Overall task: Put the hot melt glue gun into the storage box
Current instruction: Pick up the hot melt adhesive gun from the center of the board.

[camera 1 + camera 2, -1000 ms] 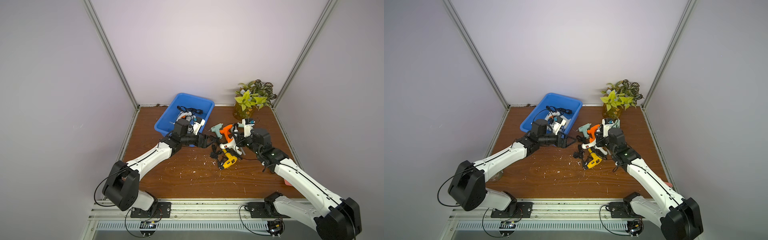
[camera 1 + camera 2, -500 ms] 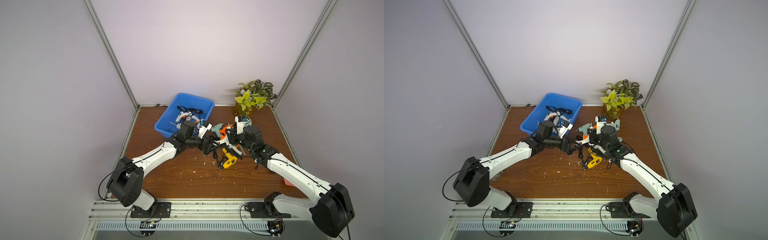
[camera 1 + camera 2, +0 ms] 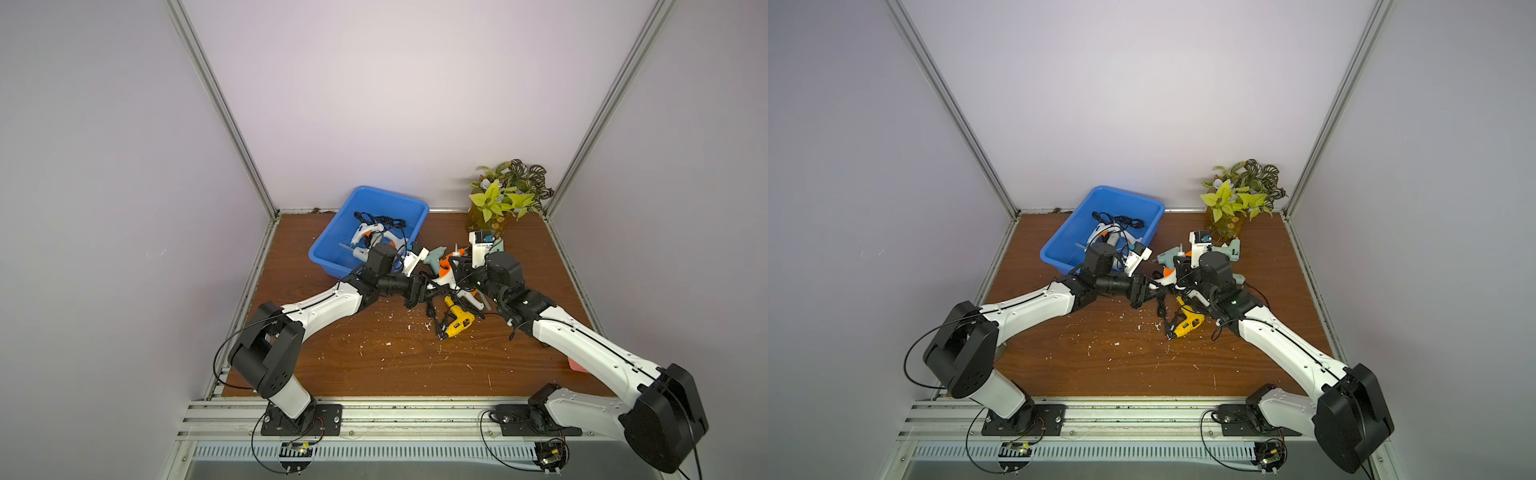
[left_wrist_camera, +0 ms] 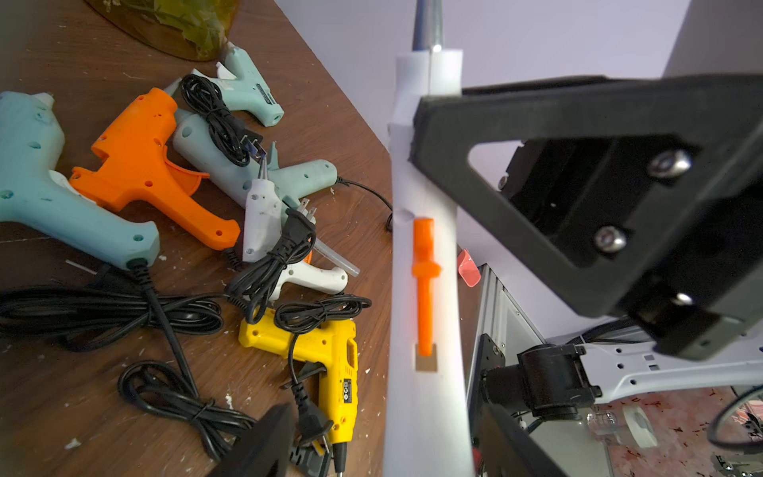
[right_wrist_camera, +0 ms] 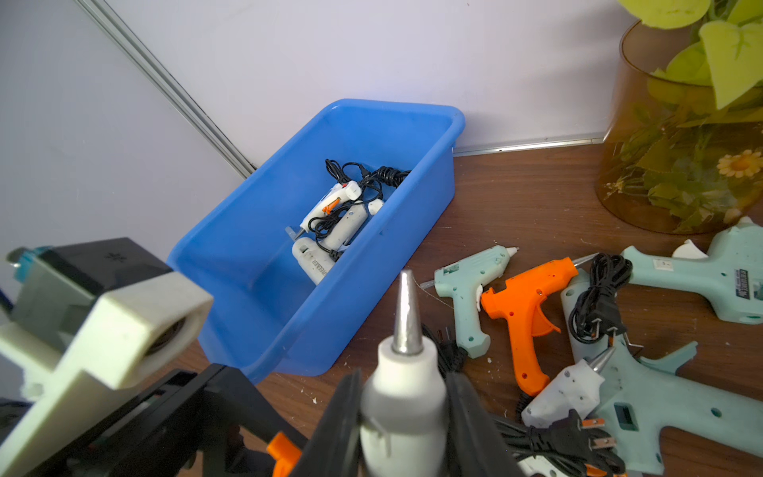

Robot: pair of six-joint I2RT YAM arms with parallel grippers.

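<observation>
one glue gun [image 5: 401, 417] in right gripper [image 5: 402, 384]

left pincer [image 3: 424, 291] parted | right pincer [image 5: 402, 388] clamped | both arms outstretched, tips adjacent

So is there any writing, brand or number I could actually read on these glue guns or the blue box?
Nothing reads clearly enough to quote.
White glue gun in the storage box: dark printed word along its body, too blurred to read.
Large teal glue gun by the plant vase: label with dark print, too blurred.
Yellow glue gun: small black label, too small to read.
Storage box itself: no writing visible.
</observation>
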